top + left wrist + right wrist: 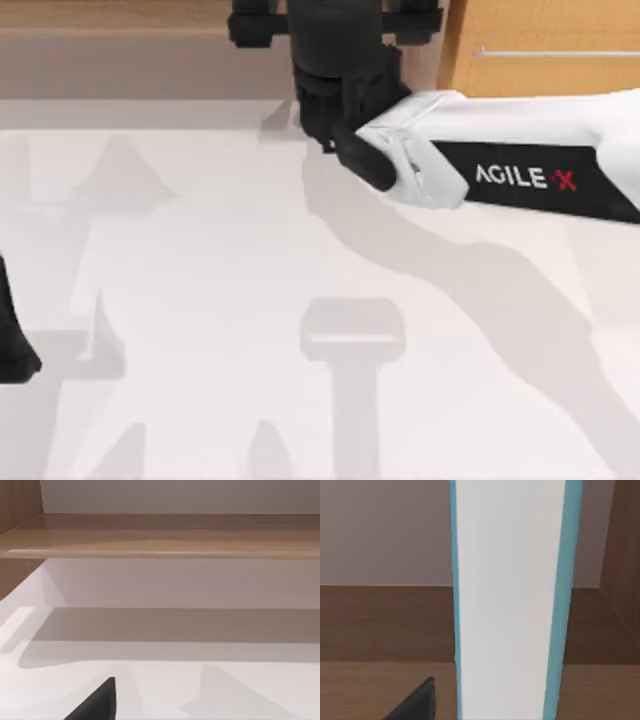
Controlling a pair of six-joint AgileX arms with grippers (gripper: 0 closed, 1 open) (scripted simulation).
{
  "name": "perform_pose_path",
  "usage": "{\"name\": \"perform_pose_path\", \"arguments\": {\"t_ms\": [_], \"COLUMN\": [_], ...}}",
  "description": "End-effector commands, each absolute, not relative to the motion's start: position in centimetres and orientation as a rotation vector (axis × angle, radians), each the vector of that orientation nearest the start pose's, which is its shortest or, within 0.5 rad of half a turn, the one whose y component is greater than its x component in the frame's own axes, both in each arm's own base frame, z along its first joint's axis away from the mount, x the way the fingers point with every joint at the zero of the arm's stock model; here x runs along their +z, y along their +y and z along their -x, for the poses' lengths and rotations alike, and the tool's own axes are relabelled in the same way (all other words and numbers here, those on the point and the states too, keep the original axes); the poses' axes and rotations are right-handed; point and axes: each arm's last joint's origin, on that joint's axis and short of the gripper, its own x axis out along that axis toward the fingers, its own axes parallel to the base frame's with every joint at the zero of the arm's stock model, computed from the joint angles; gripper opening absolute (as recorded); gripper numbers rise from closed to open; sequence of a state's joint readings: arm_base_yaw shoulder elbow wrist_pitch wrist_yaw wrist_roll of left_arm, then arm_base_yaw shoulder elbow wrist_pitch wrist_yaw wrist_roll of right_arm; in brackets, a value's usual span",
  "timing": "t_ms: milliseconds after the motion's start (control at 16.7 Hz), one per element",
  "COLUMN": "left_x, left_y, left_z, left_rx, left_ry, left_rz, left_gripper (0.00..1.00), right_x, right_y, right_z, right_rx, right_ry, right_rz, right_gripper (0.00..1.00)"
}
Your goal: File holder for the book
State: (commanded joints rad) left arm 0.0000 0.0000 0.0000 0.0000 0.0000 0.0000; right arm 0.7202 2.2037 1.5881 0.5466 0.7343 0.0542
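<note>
Reaching across from 3 o'clock, right arm (pixel 520 170) has its wrist at the table's (pixel 200 300) 12 o'clock edge. Book (pixel 507 600) stands upright right before its wrist camera, white page edges facing it; can't tell its pincer state. Left arm (pixel 12 340) parked at 9 o'clock, pincer state likewise unclear.

The thin book with teal-blue covers and a white block of page edges (pixel 507 600) stands on end right before my right wrist camera, its page side turned toward me. A narrow teal cover strip runs down each flank of the white band. Behind it lie brown wooden surfaces and a greyish wall.
</note>
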Motion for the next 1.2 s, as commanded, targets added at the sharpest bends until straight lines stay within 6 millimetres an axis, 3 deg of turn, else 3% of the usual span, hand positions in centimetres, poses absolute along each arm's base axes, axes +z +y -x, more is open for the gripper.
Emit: {"name": "perform_pose_path", "arguments": {"t_ms": [360,780,1200], "left_x": [16.0,16.0,16.0], "left_y": [-0.1,-0.1,-0.1], "left_z": [-10.6,-10.6,-10.6], "left_rx": [0.000,0.000,0.000], "left_ry": [0.000,0.000,0.000], "left_rz": [0.000,0.000,0.000], "left_gripper": [1.00,1.00,1.00], "right_x": [20.5,20.5,20.5], "right_y": [34.5,34.4,34.6], "right_z": [-41.5,-41.7,-43.6], "right_rx": [-0.007,-0.008,-0.007], "right_ry": [-0.009,-0.010,-0.011], "right_rz": [0.012,0.014,0.013], "right_gripper": [1.00,1.00,1.00]}}
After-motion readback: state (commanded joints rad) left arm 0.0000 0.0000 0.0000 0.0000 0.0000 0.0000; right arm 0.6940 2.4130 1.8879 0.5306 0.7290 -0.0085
